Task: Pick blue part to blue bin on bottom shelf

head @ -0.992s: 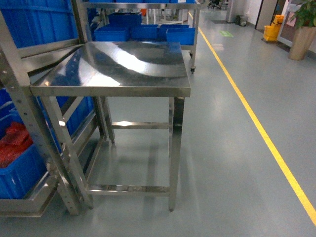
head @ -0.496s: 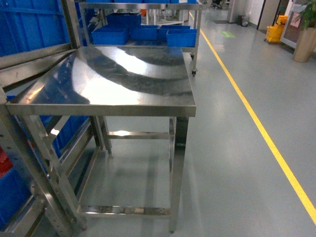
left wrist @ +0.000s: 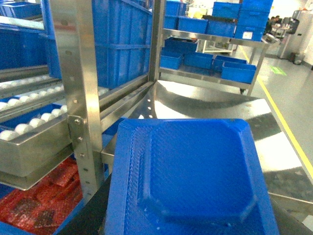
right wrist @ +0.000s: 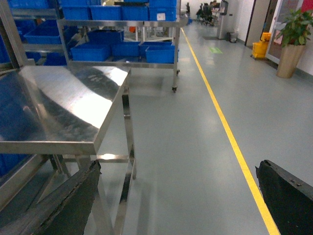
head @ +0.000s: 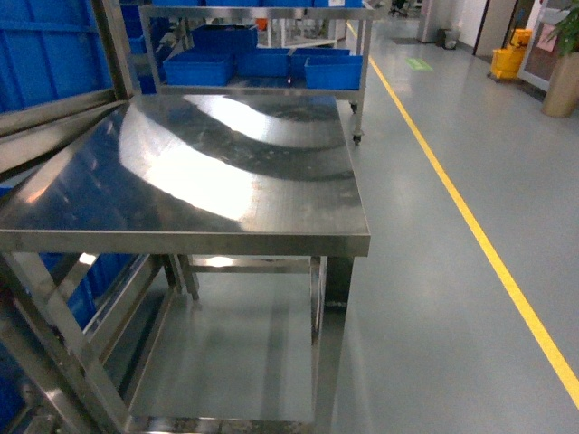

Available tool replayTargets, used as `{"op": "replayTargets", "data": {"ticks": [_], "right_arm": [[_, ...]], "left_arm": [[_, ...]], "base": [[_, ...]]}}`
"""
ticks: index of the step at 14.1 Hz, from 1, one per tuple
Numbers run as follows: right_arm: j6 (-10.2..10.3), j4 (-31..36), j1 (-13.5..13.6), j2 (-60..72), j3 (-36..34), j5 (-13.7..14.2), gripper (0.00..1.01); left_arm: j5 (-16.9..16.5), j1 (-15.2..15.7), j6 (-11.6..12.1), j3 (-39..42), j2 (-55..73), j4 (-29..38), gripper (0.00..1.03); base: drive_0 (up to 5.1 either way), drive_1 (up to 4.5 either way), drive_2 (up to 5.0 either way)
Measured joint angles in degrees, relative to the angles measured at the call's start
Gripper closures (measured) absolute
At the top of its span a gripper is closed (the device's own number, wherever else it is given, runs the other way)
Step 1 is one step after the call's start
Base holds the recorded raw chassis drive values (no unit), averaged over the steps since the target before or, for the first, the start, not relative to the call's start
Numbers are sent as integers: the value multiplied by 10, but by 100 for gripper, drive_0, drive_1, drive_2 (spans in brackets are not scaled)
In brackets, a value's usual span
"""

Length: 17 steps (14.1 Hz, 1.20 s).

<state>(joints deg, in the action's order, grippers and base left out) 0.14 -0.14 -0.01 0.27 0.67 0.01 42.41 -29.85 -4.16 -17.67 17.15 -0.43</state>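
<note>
A blue part (left wrist: 195, 171), a flat moulded tray with a raised rim, fills the lower half of the left wrist view. My left gripper (left wrist: 186, 223) is shut on it; dark fingers show at its left and right edges. Left of it, a steel rack tier with white rollers (left wrist: 24, 125) slants down; I cannot tell whether it is the bottom shelf. Large blue bins (left wrist: 117, 44) stand on the rack behind. My right gripper (right wrist: 178, 196) hangs open over the grey floor, nothing between its fingers (right wrist: 73, 205). Neither gripper shows in the head view.
A steel table (head: 199, 172) stands straight ahead, beside the rack upright (left wrist: 80, 98). Red parts (left wrist: 44, 196) lie in a bin under the roller tier. A cart with blue bins (head: 262, 63) stands beyond the table. A yellow floor line (head: 479, 235) runs along the right.
The head view has drawn closer to the steel table, which now looks larger and lower in frame. The bin of red parts at the left has slid out of view.
</note>
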Motion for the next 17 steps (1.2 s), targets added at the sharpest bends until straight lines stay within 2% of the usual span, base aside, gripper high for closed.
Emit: {"op": "replayTargets", "data": {"ticks": [4, 17], "right_arm": [[0, -1, 0, 0, 0, 0, 3], [0, -1, 0, 0, 0, 0, 3]], "left_arm": [[-1, 0, 0, 0, 2, -1, 60], [-2, 0, 0, 0, 2, 0, 60]], "base": [[0, 0, 0], [-486, 232, 259]]}}
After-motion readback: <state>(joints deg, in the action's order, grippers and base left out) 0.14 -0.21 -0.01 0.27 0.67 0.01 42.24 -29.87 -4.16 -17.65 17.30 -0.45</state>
